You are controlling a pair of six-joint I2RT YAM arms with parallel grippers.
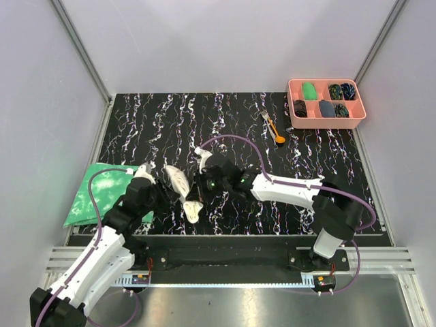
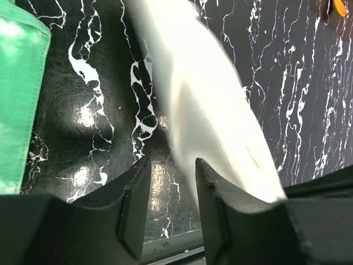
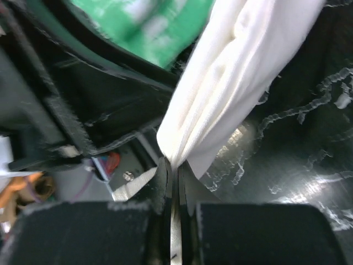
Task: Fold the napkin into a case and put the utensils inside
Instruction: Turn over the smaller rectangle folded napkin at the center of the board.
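The cream-white napkin (image 1: 177, 180) hangs bunched and lifted above the black marbled mat between my two grippers. My right gripper (image 1: 199, 189) is shut on one edge of it; in the right wrist view the cloth (image 3: 237, 66) gathers into the closed jaws (image 3: 175, 165). My left gripper (image 1: 158, 189) is open. In the left wrist view the napkin (image 2: 209, 110) runs past the outside of the right finger (image 2: 212, 187), and its blurred edge also shows between the jaws (image 2: 171, 187). The fork and orange spoon (image 1: 273, 127) lie together on the mat at the back right.
A green-and-white mottled cloth (image 1: 99, 194) lies at the mat's left edge, also in the left wrist view (image 2: 16, 99). A pink compartment tray (image 1: 293, 102) with small items stands at the back right corner. Grey walls enclose the table.
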